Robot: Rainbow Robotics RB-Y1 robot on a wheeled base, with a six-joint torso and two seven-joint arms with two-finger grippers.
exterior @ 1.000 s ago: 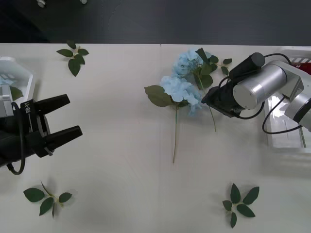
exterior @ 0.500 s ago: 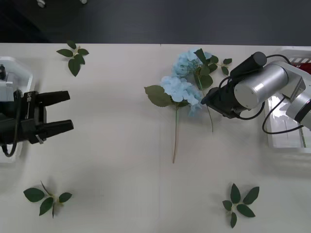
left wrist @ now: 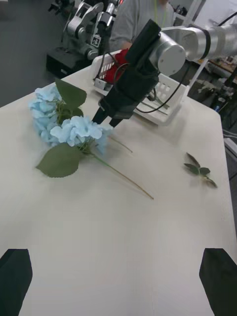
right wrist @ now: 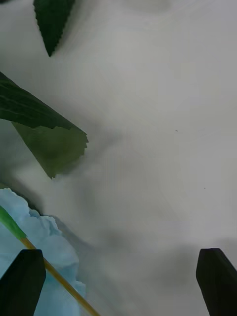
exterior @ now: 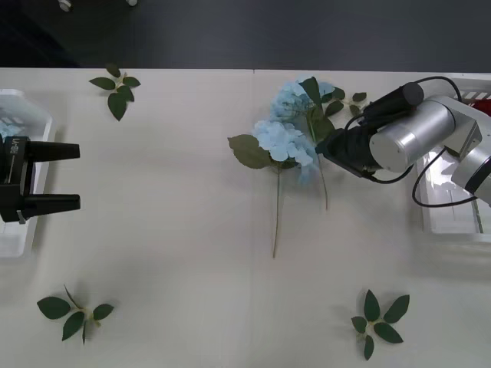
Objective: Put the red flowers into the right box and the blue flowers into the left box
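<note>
The left hand [exterior: 67, 177] is open at the near left, while the right hand [exterior: 325, 150] reaches inward, fingers spread.

left gripper [exterior: 79, 177] withdrew toward left box [exterior: 34, 123] | blue flowers [exterior: 295, 126] stem shifted

Even, diffuse overhead light; the white table [exterior: 176, 230] is bright without glare. Soft shadows lie beneath the blue flowers [exterior: 285, 140]. Right wrist close-up appears soft.
</note>
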